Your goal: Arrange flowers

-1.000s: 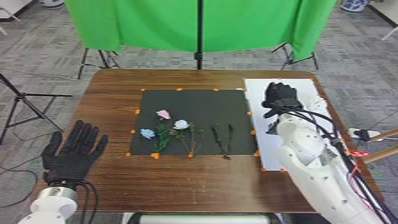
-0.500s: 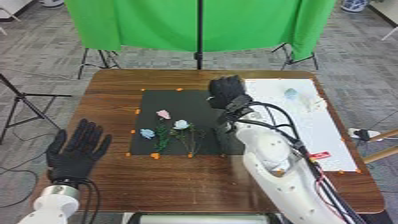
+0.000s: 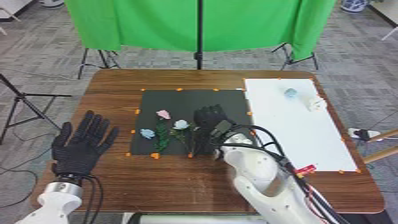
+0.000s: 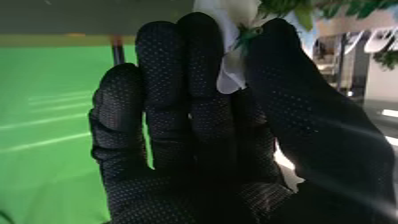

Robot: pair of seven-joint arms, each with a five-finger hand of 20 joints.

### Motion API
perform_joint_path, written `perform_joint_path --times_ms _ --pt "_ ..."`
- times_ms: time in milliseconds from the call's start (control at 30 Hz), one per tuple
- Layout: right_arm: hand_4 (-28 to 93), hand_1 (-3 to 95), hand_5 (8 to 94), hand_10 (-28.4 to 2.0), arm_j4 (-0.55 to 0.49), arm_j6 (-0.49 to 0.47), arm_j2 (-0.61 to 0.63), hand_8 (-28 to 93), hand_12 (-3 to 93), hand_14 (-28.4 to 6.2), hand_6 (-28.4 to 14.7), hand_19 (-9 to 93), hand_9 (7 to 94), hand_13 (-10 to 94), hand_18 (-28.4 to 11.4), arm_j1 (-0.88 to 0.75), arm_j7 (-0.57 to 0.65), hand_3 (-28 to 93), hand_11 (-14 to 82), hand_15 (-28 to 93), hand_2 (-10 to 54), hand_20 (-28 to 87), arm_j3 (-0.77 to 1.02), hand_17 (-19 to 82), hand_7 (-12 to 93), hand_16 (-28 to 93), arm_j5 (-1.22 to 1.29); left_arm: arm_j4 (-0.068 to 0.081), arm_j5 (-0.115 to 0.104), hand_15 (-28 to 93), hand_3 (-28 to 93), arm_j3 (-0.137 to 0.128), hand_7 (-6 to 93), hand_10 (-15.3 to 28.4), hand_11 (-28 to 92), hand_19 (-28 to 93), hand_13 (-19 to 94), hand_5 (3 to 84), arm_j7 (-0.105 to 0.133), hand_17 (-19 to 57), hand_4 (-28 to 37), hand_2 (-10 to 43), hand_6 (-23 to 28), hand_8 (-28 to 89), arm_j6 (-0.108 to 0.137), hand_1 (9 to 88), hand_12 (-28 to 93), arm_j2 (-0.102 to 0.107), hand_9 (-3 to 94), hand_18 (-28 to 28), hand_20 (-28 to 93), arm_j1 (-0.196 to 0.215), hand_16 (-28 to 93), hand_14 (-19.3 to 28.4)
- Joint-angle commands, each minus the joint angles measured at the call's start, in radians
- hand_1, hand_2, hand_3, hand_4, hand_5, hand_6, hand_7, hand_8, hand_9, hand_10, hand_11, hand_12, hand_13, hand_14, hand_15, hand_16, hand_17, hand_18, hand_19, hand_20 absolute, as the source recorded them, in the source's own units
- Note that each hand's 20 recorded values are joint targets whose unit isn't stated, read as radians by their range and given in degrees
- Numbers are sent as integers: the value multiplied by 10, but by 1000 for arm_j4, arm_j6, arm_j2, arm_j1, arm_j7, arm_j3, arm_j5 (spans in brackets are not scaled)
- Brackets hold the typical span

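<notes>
Head view: right robot hand [image 3: 210,118] near a white flower [image 3: 181,124], fingers seemingly straight; left robot hand [image 3: 76,156] spread.

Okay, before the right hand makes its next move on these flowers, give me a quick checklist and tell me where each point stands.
1. Right hand over the dark mat: ok.
2. Its fingers straight rather than curled: ok, going by the wrist view.
3. White petals beside its thumb firmly held: cannot tell.
4. Left hand out of the way: ok, it is left of the mat.
5. Pink flower and blue flower away from the right hand: ok, both lie to its left.
6. Those two flowers standing arranged: not ok, they lie on the mat.
</notes>
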Motion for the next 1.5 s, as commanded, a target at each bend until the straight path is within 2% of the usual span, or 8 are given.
perform_joint_path --times_ms 33,233,600,833,900,1000,1200,1500 --pt "-283 575 752 -87 -12 -3 -35 6 442 -72 -5 831 860 686 -231 25 4 714 137 444 -95 393 -10 320 371 414 -27 -1 16 462 748 2 177 145 254 387 297 450 -15 -59 -283 134 79 -105 25 282 129 -5 383 157 156 5 -68 160" --pt "-283 564 727 -97 -13 -128 -63 -12 408 -80 -10 839 835 668 -236 29 -1 707 110 460 -95 411 -4 318 345 409 -45 4 32 461 747 1 176 146 251 386 297 450 -16 -59 -283 134 80 -105 21 282 129 -9 383 157 155 -12 -66 160" --pt "-283 532 659 -136 -8 -156 -82 -49 181 -87 -18 851 691 637 -243 30 9 735 165 457 -95 448 15 320 235 366 -37 -3 13 464 747 -3 177 145 250 388 295 449 -11 -59 -283 135 79 -106 32 281 130 -4 379 157 155 -8 -66 161" --pt "-283 473 589 -152 -18 -160 -83 -144 154 -114 -28 863 623 612 -244 26 20 792 156 496 -95 444 28 315 208 310 -15 -6 5 463 749 -6 178 144 250 389 293 446 -7 -60 -283 135 79 -106 58 281 130 -5 376 157 155 -8 -67 160" --pt "-283 463 587 -153 -35 -182 -83 -144 153 -118 -29 864 621 611 -246 18 25 800 156 503 -95 444 40 313 206 297 6 -17 -7 466 749 -3 180 145 252 391 293 450 -1 -60 -283 135 81 -105 96 281 130 -2 377 157 156 -7 -66 161" --pt "-283 444 594 -154 -63 -217 -79 -140 154 -126 -29 864 630 613 -246 7 39 811 161 533 -95 443 45 309 203 234 32 -21 -22 476 750 -4 187 147 261 394 301 459 10 -60 -283 135 83 -105 113 281 132 -3 386 156 157 0 -66 163" --pt "-283 420 596 -161 -92 -142 -60 -138 155 -133 -35 862 631 610 -249 -3 76 805 156 543 -95 441 94 306 189 226 42 -22 -24 485 748 1 192 148 271 400 305 465 11 -59 -283 137 84 -107 111 282 132 -8 392 157 160 1 -69 162" --pt "-283 368 444 -195 -30 -110 63 -139 125 -190 -53 629 386 285 -218 8 161 841 117 327 -95 236 352 181 192 95 100 -27 0 487 751 -5 193 148 271 400 305 464 14 -59 -283 137 83 -109 81 281 129 -9 393 157 159 13 -74 162"
